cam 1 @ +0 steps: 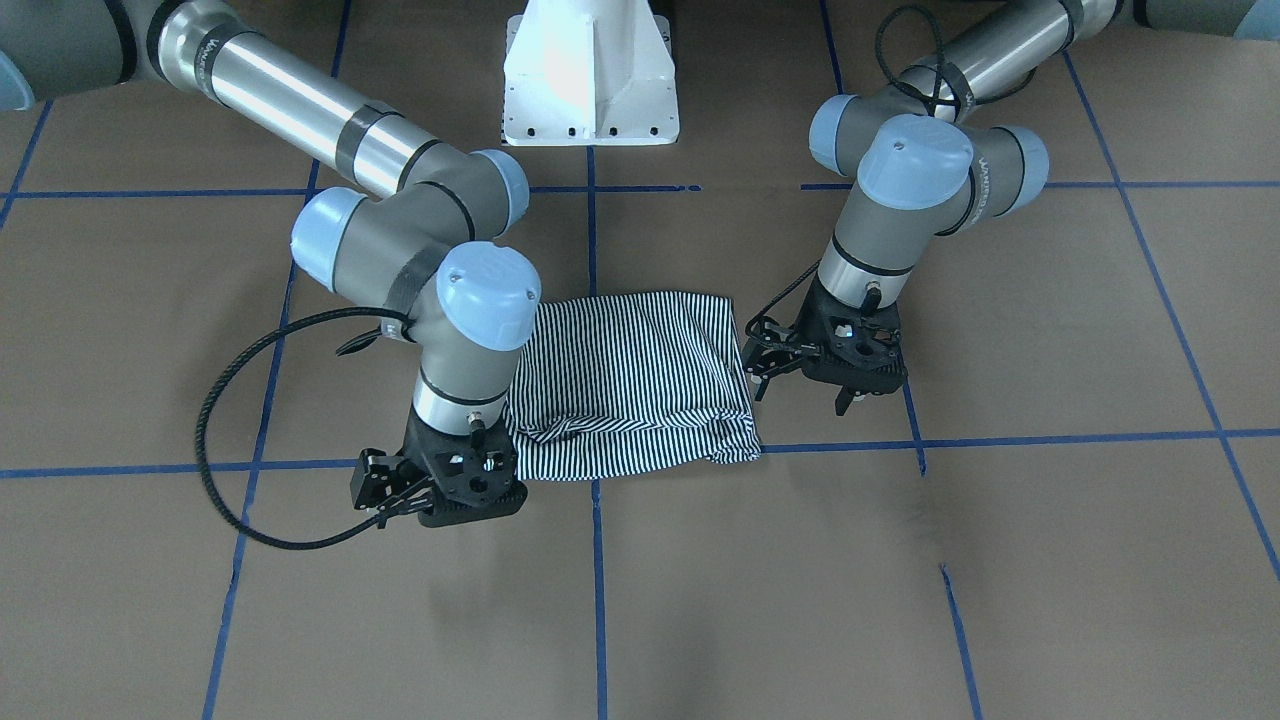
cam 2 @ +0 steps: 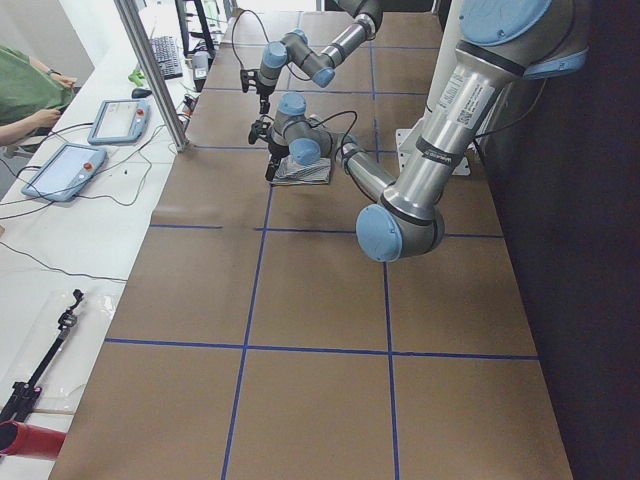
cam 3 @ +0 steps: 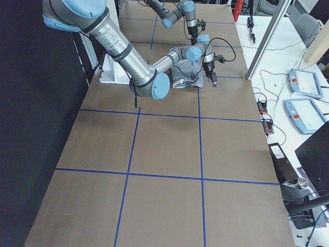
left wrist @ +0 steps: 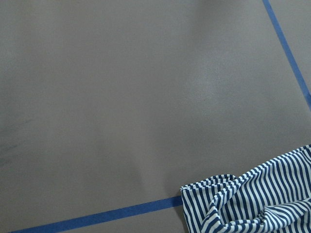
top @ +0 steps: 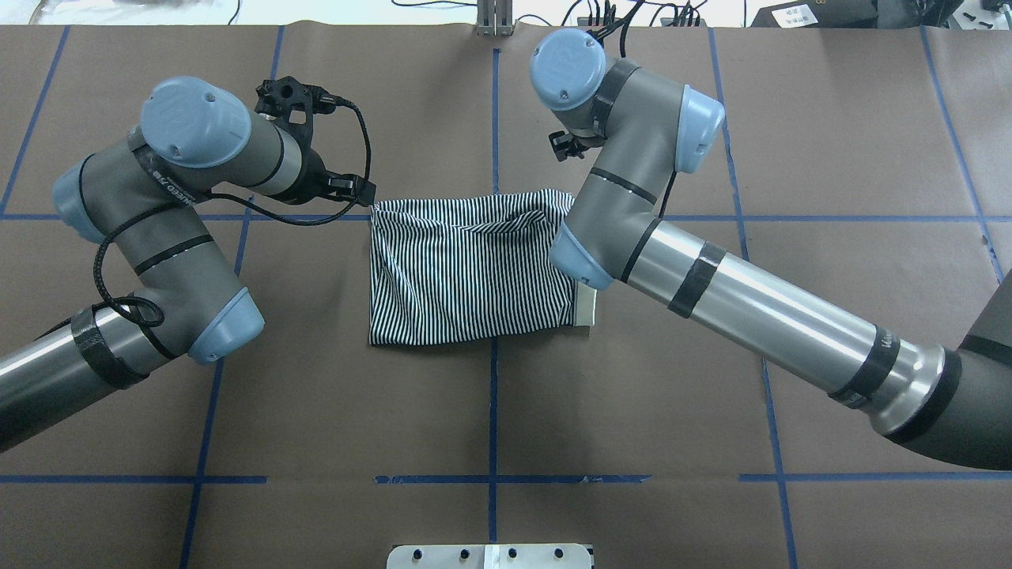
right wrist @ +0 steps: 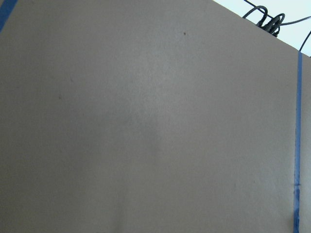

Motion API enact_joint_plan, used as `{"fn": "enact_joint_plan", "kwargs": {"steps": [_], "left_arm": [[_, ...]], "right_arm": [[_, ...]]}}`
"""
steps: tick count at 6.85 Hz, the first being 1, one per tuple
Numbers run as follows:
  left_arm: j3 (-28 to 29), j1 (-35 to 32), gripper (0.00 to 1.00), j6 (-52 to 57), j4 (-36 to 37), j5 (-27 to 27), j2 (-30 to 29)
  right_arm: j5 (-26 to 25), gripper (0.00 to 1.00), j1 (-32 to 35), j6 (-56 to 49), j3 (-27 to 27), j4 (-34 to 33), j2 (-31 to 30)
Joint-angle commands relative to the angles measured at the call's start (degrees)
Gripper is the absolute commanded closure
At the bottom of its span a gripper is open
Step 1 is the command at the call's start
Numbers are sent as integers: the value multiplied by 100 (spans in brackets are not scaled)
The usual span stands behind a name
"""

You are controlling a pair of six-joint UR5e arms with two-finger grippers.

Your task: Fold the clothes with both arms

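Note:
The striped polo shirt point(cam 1: 630, 385) lies folded into a rough rectangle on the brown table; it also shows in the overhead view point(top: 466, 273), with a strip of cream collar point(top: 585, 304) at its right edge. My left gripper point(cam 1: 845, 395) hangs just off the shirt's side, apart from the cloth. My right gripper point(cam 1: 465, 505) hangs low at the shirt's far corner on the other side. Neither holds cloth that I can see, and their jaws stand wide open. The left wrist view shows a rumpled shirt corner point(left wrist: 252, 204); the right wrist view shows only table.
The white pedestal base point(cam 1: 590, 80) stands behind the shirt. Blue tape lines point(top: 494, 395) grid the table. Operator tablets point(cam 2: 65, 170) and a metal post point(cam 2: 150, 70) stand beyond the table's far edge. Brown table surface point(cam 1: 900, 580) surrounds the shirt.

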Motion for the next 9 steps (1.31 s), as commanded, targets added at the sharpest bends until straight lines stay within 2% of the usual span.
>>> {"fn": "enact_joint_plan", "kwargs": {"steps": [1, 2, 3, 6, 9], "left_arm": [[317, 165, 0, -257, 56, 96, -231], [546, 506, 0, -476, 56, 488, -442], [644, 579, 0, -583, 56, 571, -583], [1222, 606, 0, -505, 21, 580, -830], [1348, 309, 0, -94, -6, 589, -770]], "right_arm": [[750, 0, 311, -47, -3, 344, 38], [770, 0, 347, -29, 66, 336, 39], [822, 0, 356, -29, 67, 336, 30], [832, 0, 356, -20, 76, 336, 12], [832, 0, 364, -20, 76, 336, 12]]}}
